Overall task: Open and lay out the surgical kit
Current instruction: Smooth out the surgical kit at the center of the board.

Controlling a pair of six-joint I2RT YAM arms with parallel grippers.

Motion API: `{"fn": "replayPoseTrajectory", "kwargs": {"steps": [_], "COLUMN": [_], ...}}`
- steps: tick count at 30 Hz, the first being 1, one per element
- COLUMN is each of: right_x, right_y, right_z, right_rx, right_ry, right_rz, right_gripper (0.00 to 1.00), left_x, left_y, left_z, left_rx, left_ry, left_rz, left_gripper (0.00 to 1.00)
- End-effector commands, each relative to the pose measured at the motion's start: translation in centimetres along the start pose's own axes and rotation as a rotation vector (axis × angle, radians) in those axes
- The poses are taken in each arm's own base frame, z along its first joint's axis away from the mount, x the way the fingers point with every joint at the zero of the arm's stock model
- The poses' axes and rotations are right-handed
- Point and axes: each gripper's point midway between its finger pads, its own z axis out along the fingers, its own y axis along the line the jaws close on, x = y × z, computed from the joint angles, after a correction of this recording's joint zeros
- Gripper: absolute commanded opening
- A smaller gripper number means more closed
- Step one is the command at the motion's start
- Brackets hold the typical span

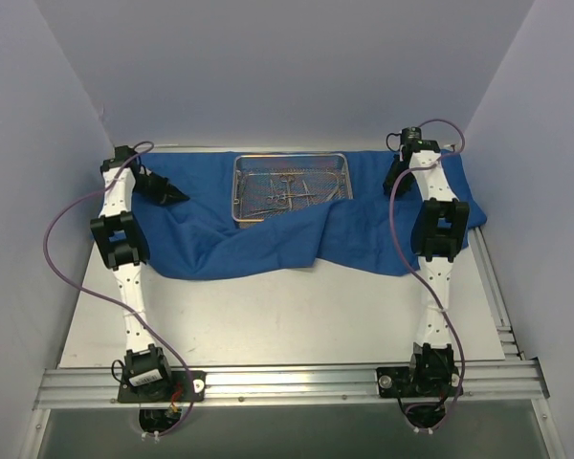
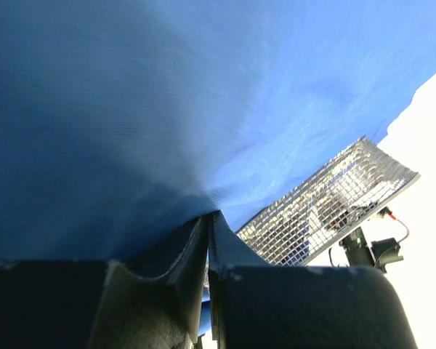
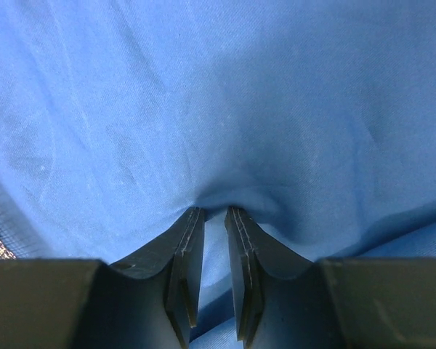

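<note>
Unwrapping looked largely done — the blue wrap [image 1: 268, 244] lay spread at the far side of the table [image 1: 297, 316], mesh tray [image 1: 290, 157] bared, instruments [image 1: 292, 189] inside it, none laid out. At opposite ends the left gripper [image 1: 175, 196] and right gripper [image 1: 394, 177] each pinched the wrap.

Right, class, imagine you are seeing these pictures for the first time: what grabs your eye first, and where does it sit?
A blue cloth lies rumpled across the far half of the table. On it, at the back centre, sits a mesh tray with thin silver instruments inside. The left tool and the right tool each pinch a fold of cloth at their own end.
</note>
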Motion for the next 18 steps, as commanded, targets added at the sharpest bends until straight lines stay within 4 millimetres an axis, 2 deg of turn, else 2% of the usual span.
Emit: {"fn": "replayPoseTrajectory", "kwargs": {"steps": [1,4,7,11,12,14,15,16,17,18], "right_x": [5.8,5.5,3.7,-0.2,-1.2,-2.8,-3.7,-4.0,-4.7,-4.7], "right_y": [-4.8,-4.2,-2.4,0.1,0.8,1.7,2.0,2.2,2.3,2.1], "right_z": [6.5,6.0,4.6,1.0,-0.3,-2.4,-3.9,-4.7,-6.2,-6.8], "right_rx": [0.137,0.103,0.033,-0.057,-0.080,-0.112,-0.126,-0.133,-0.141,-0.136], "right_ry": [0.182,0.178,0.118,0.008,-0.022,-0.068,-0.098,-0.110,-0.135,-0.131], "right_rz": [-0.006,-0.021,-0.036,-0.009,-0.003,0.020,0.024,0.027,0.030,0.034], "right_gripper": [0.22,0.24,0.29,0.42,0.48,0.52,0.54,0.57,0.59,0.62], "left_x": [-7.1,-7.9,-7.8,-6.5,-5.7,-4.0,-3.0,-2.2,-0.7,-0.5], "left_y": [9.3,10.1,8.2,3.3,0.9,-0.9,-2.6,-2.8,-4.1,-3.9], "left_z": [-0.5,-1.1,-2.1,-5.0,-7.0,-7.9,-10.0,-10.4,-12.2,-12.9], "left_rx": [-0.260,-0.249,-0.196,-0.129,-0.095,-0.093,-0.083,-0.102,-0.111,-0.148], "left_ry": [-0.216,-0.217,-0.222,-0.267,-0.295,-0.303,-0.339,-0.343,-0.368,-0.403], "left_rz": [-0.033,-0.048,-0.011,0.090,0.136,0.186,0.237,0.254,0.299,0.315], "left_gripper": [0.15,0.15,0.22,0.27,0.27,0.30,0.31,0.31,0.33,0.34]}}
